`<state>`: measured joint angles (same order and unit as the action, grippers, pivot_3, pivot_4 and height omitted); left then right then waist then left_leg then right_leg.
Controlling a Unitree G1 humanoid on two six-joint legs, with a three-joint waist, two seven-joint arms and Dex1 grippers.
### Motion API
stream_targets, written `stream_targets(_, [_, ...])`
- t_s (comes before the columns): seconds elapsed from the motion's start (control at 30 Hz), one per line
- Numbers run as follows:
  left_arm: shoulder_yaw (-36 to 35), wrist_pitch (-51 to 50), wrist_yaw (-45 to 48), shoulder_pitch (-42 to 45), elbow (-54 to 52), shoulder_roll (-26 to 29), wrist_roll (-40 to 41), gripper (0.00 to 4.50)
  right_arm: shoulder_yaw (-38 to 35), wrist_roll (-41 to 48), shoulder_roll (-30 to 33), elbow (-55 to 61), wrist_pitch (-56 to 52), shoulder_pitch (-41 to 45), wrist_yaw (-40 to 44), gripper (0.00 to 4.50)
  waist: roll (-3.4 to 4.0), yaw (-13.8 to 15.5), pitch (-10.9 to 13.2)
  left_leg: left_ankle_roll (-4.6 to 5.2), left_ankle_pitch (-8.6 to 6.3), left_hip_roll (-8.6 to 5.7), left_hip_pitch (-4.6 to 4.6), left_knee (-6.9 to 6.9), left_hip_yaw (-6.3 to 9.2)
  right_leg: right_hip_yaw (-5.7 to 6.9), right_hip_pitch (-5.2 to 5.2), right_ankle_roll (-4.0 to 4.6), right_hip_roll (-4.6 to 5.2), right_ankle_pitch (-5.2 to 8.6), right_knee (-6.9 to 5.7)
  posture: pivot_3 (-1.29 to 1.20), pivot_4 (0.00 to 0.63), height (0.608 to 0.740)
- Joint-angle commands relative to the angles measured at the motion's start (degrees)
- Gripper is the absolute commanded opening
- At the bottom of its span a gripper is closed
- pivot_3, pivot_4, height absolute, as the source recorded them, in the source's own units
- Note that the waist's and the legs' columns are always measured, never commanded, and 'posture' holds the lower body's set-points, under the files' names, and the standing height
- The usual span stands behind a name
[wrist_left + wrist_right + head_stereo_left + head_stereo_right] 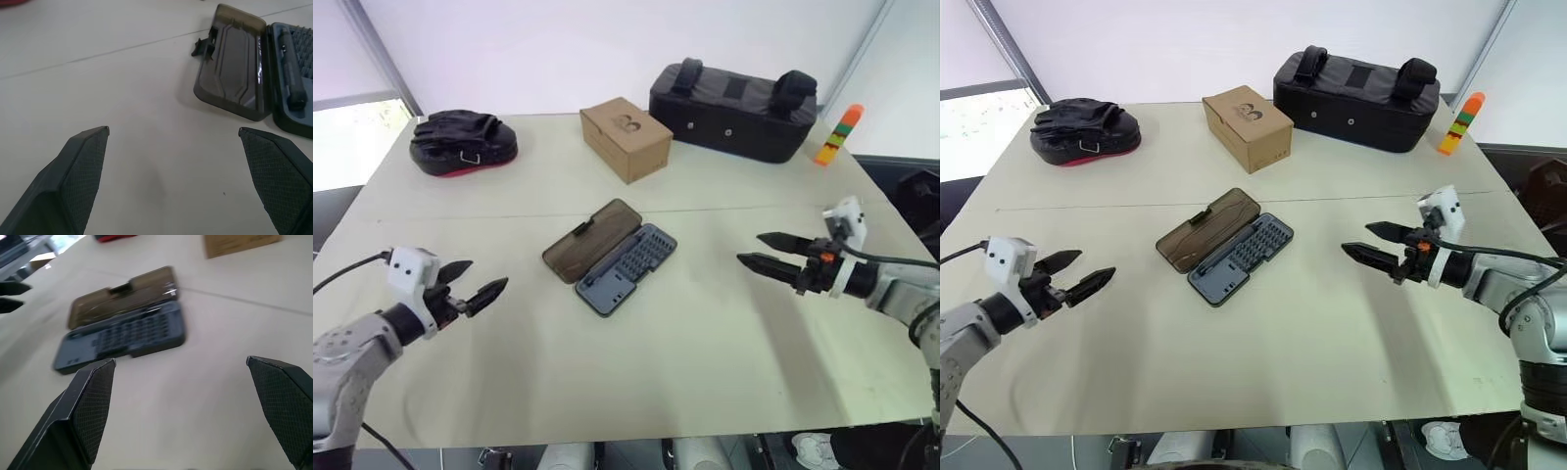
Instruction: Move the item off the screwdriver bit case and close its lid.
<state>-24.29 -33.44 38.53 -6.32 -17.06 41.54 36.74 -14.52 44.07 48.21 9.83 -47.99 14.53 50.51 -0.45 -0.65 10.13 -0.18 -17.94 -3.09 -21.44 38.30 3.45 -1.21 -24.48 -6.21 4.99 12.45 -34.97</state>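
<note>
On the cream table (724, 323) in front of a white wall, I see the screwdriver bit case (628, 268) lying mid-table with its lid (590, 240) folded flat open beside the tray. My left gripper (481, 285) and right gripper (758, 251) hover on either side, well apart from it, jaws spread wide, holding nothing
</note>
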Motion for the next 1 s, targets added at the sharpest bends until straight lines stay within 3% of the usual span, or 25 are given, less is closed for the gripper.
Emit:
stream_targets(0.03, [-2.4,-0.5,-0.2,0.1,-2.5,-0.2,1.8,4.43,0.4,0.2,-0.7,1.8,0.4,1.3,0.1,4.47,-0.01,0.0,0.0,0.00,0.00,0.00,-0.01,0.00,0.00,0.00,-0.01,-0.04,0.00,-0.02,0.01,0.00,0.150,0.740])
stream_targets(0.73, [-2.0,-0.5,-2.1,-0.3,-4.0,-0.7,0.8,4.43,3.0,-0.4,-2.2,2.6,0.5,2.1,-0.4,4.47,-0.01,0.1,0.0,-0.02,0.00,-0.02,-0.05,-0.06,0.00,-0.01,-0.03,-0.10,0.05,-0.06,0.12,0.00,0.150,0.740])
stream_targets(1.0, [-0.4,0.1,-0.7,3.5,-1.2,0.6,-0.7,4.43,3.8,-0.1,-2.2,5.3,0.2,2.7,-0.9,4.47,-0.01,0.1,0.0,-0.02,0.00,-0.02,-0.05,-0.06,0.00,0.00,-0.03,-0.10,0.05,-0.06,0.12,0.00,0.150,0.740])
